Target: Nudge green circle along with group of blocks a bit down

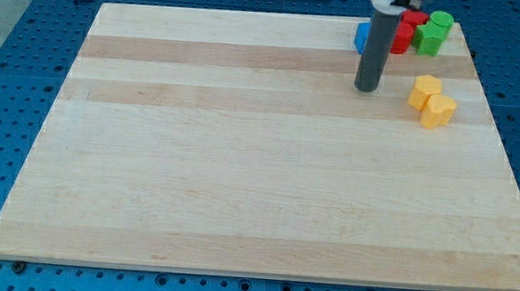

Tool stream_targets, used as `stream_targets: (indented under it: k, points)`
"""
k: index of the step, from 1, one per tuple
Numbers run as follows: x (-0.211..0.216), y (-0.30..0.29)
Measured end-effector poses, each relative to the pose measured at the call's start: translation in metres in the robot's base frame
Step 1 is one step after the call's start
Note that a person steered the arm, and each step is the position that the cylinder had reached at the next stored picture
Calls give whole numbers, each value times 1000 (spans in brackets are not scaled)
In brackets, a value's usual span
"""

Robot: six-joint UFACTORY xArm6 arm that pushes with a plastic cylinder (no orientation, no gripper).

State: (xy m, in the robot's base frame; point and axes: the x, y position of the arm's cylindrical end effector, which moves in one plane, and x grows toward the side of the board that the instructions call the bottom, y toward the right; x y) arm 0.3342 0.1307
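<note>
My tip [369, 87] sits below the blue block [361, 37], holding nothing. Better: circle above the green circle [441, 23], push the cluster down gently.

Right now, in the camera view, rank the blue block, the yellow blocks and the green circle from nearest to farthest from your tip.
Measured from my tip:
1. Blue block, just toward the view's top, partly behind the rod.
2. Yellow blocks, a touching pair to the view's right.
3. Green circle, at the board's top-right corner, beyond the red blocks.
</note>
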Motion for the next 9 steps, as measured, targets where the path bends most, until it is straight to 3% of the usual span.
stream_targets:
  k: [1, 4, 6, 8, 9]
  points:
    - [-23, 24]
    - [-45, 200]
    - [-61, 215]
    - [-142, 214]
    - [-140, 172]
